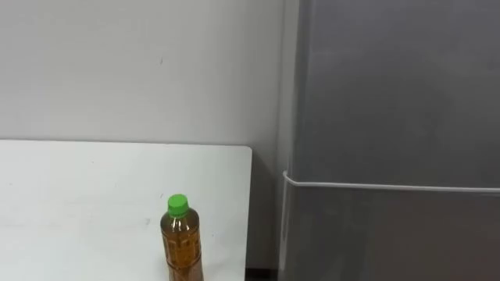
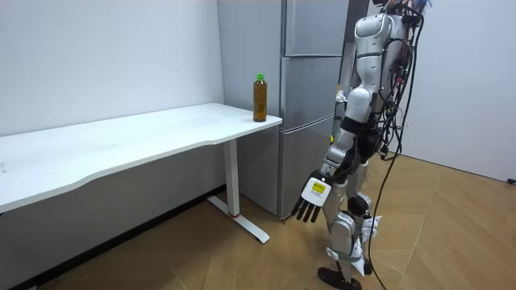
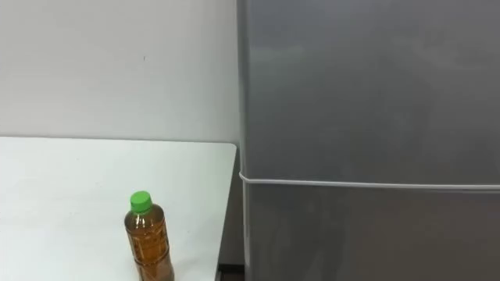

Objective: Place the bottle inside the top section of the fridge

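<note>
- Bottle point(image 1: 183, 242) (green cap) stands upright on the white table point(image 1: 78, 195), near the fridge point(image 1: 391, 117).
- Left hand point(image 2: 313, 197) hangs beside the robot, fingers relaxed, empty.

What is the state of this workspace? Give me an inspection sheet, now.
surface: white table, standing beside the fridge.
job's things: bottle of amber liquid with a green cap, upright at the table's end nearest the fridge; the fridge's upper and lower doors are shut.
clutter: nothing seen.
robot hands: left robot hand hangs open at the robot's side, holding nothing.
cables: nothing seen apart from the robot's own.
surroundings: plain wall behind the table; wooden floor; the robot stands facing the fridge.
</note>
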